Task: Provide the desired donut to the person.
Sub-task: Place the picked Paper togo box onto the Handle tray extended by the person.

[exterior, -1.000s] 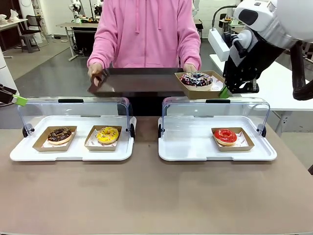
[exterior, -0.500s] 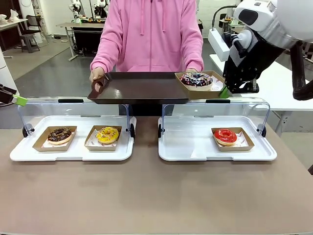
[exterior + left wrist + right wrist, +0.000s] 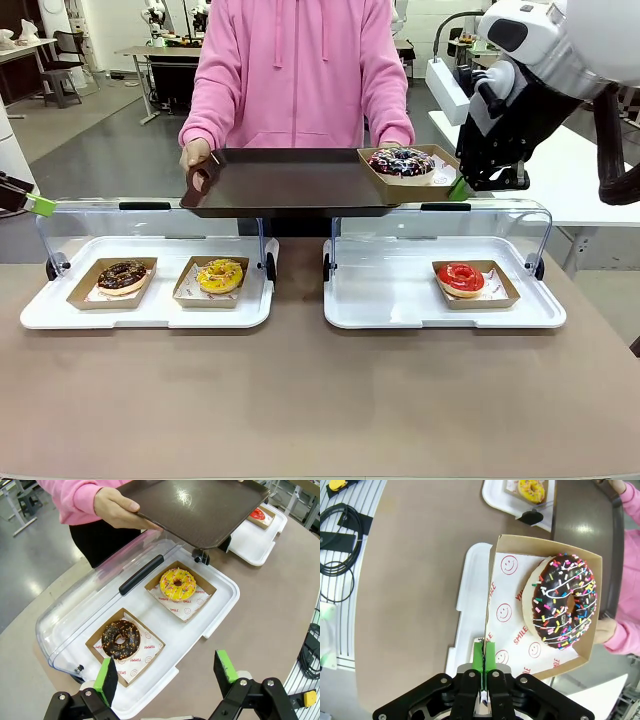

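**Q:** What is there, left to right, and how many?

**A:** My left gripper (image 3: 166, 672), at the lower edge of its wrist view, is spread and holds nothing. There are two smooth white display trays with clear domed lids, the left tray (image 3: 145, 316) and the right tray (image 3: 445, 319). There are four ring donuts, each in a square cardboard box: the chocolate donut (image 3: 122, 275), the yellow donut (image 3: 220, 275), the sprinkled donut (image 3: 401, 161) and the red donut (image 3: 460, 278).

**Q:** Where is the sprinkled one?

**A:** It is upper right of centre. My right gripper (image 3: 484, 655) pinches its box wall (image 3: 486, 610) over the right end of the one glossy brown serving tray (image 3: 285, 180), which the person (image 3: 298, 70) holds.

Four donuts (image 3: 401, 161) (image 3: 460, 277) (image 3: 220, 274) (image 3: 121, 273), four boxes (image 3: 443, 181) (image 3: 502, 296) (image 3: 188, 295) (image 3: 84, 297), two white cases (image 3: 150, 314) (image 3: 390, 300), one tray (image 3: 280, 180), one person (image 3: 297, 70).
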Controlling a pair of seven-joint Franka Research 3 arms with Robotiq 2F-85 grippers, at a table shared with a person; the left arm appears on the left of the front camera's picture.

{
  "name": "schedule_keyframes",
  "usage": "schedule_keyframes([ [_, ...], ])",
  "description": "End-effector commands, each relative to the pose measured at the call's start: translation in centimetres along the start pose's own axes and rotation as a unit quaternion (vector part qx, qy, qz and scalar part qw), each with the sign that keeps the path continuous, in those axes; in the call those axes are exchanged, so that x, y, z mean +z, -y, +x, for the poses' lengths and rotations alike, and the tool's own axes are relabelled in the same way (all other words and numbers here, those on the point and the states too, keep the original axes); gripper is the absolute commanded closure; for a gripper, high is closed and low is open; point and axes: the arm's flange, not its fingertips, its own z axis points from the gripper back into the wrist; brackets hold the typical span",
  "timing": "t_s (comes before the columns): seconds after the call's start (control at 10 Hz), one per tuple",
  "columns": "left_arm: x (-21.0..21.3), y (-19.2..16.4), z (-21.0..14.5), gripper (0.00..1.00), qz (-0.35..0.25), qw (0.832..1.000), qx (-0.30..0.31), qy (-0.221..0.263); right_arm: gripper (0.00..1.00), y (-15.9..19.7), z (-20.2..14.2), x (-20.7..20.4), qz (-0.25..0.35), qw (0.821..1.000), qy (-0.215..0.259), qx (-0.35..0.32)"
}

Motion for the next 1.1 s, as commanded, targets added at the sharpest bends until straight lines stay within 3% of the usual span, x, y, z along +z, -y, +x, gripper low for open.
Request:
schedule_keyframes([
  [0.0,0.0,-0.1,-0.1,0.00,-0.006,1.000,0.000,0.005,0.98,3.4,2.8,0.0,0.011,1.000,-0.010,-0.021],
  [0.2,0.0,-0.1,-0.1,0.00,-0.006,1.000,0.000,0.005,0.98,9.4,7.4,-1.7,0.015,0.999,-0.038,-0.032],
  [0.4,0.0,-0.1,-0.1,0.00,-0.006,1.000,0.000,0.005,0.98,14.4,9.8,-6.7,-0.008,0.990,-0.069,-0.121],
  [0.6,0.0,-0.1,-0.1,0.00,-0.006,1.000,0.000,0.005,0.98,16.6,9.5,-11.8,-0.002,0.989,-0.095,-0.111],
  [1.0,0.0,-0.1,-0.1,0.00,-0.006,1.000,0.000,0.005,0.98,17.1,6.9,-16.5,0.008,0.991,-0.087,-0.098],
])
